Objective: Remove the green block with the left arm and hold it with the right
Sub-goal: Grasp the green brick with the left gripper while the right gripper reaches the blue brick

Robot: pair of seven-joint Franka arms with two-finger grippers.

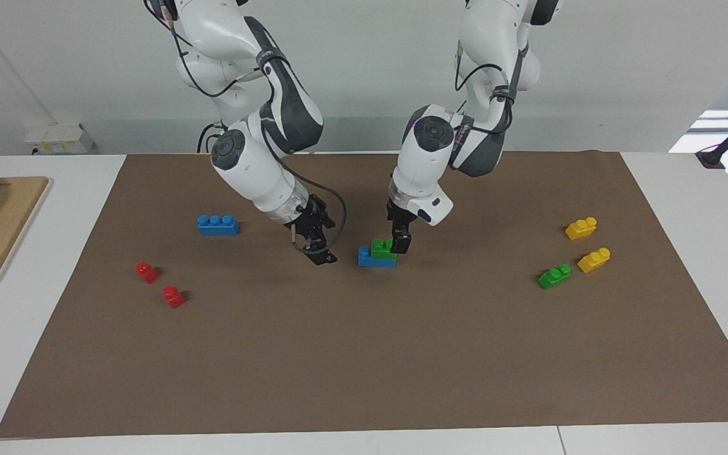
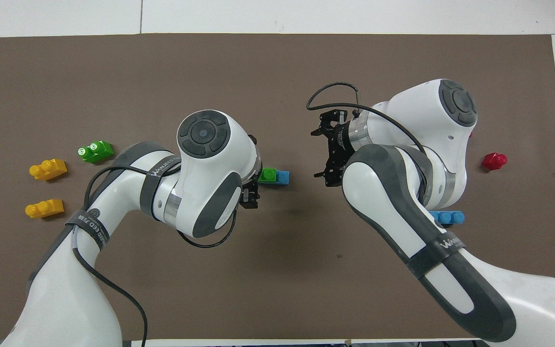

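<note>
Right hand (image 1: 321, 251): well above the mat, beside the stack toward the right arm's end of the table, not touching it; fingers apart.
Green block (image 1: 383, 248): sits on the blue brick (image 1: 373, 258) at mid-mat, studs up, covering the end toward the left arm.
Long axis: runs along the table from one arm's end to the other, in line with the blue brick under it.
Left hand (image 1: 400, 242): at the green block's end toward the left arm, but higher up, not touching it; fingers apart, not clamped.
Facing view only: the full green block with both studs, and the left hand's tips.
Overhead view only: the left arm's wrist covers only one end of the green block (image 2: 269, 175); the right hand's (image 2: 328, 153) spread fingers show plainly.
</note>
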